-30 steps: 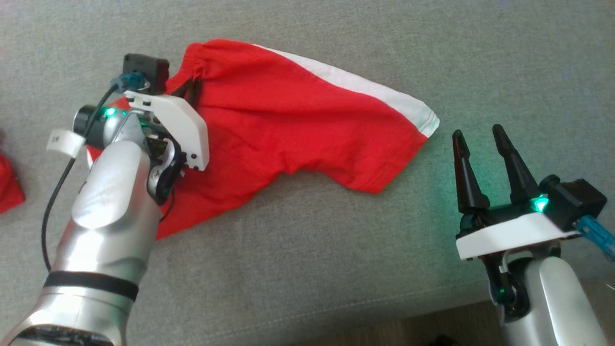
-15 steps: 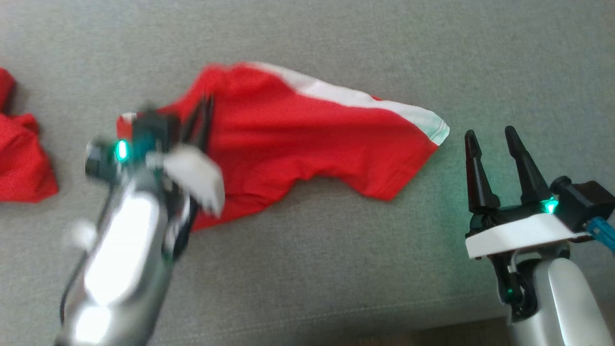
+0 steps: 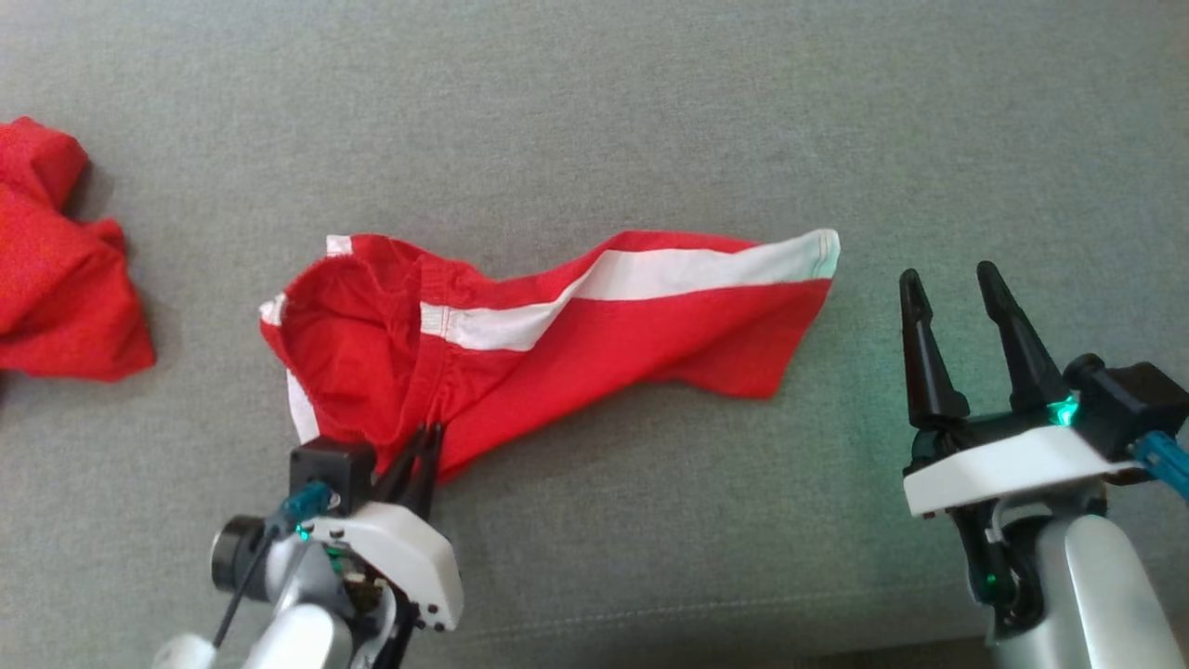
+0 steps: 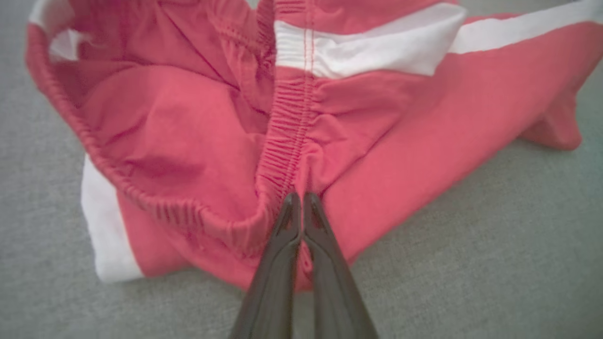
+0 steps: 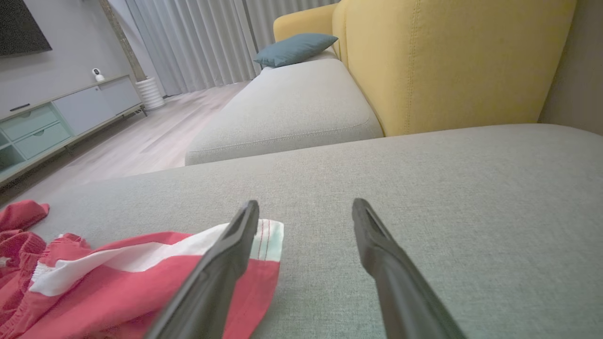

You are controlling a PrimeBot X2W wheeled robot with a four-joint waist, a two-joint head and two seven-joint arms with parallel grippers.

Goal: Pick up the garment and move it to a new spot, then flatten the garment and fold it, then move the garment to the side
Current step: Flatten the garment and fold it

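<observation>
Shorts of red fabric with a white side stripe (image 3: pixel 576 325) lay rumpled on the grey woven sofa cushion (image 3: pixel 650 557). My left gripper (image 3: pixel 425 435) was clenched on their elastic waistband (image 4: pixel 282 155), likely to pull them flat. My right gripper (image 3: pixel 946 274) hung spread and empty near the leg hem. Behind stood a yellow upholstered backrest (image 5: pixel 447 61).
</observation>
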